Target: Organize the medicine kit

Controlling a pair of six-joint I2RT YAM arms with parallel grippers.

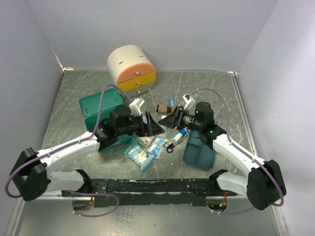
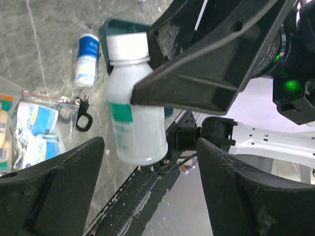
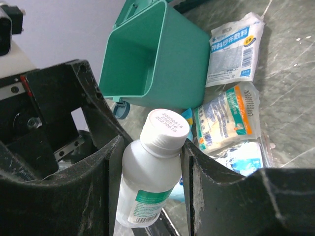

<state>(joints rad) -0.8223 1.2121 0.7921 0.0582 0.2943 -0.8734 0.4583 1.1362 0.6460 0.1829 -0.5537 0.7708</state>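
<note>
The medicine kit (image 1: 96, 108) is a teal box lying open at the left, partly under my left arm; its empty inside (image 3: 147, 54) shows in the right wrist view. My right gripper (image 1: 171, 120) (image 3: 152, 145) is shut on a white bottle (image 3: 147, 182) with a white cap and a green label, held above the table. In the left wrist view that bottle (image 2: 135, 108) hangs from the right gripper's fingers (image 2: 206, 64). My left gripper (image 1: 151, 123) (image 2: 147, 167) faces it, open, with the bottle's base just ahead of its fingers (image 2: 54, 187).
A cream cabinet (image 1: 131, 69) with orange and yellow drawers stands at the back. A dark-blue tray (image 1: 199, 150) lies under my right arm. Sealed packets (image 1: 142, 150) (image 3: 226, 118), a small blue-labelled bottle (image 2: 87, 59), a brown vial (image 1: 164, 108) and a black ring (image 2: 83, 118) lie in the middle.
</note>
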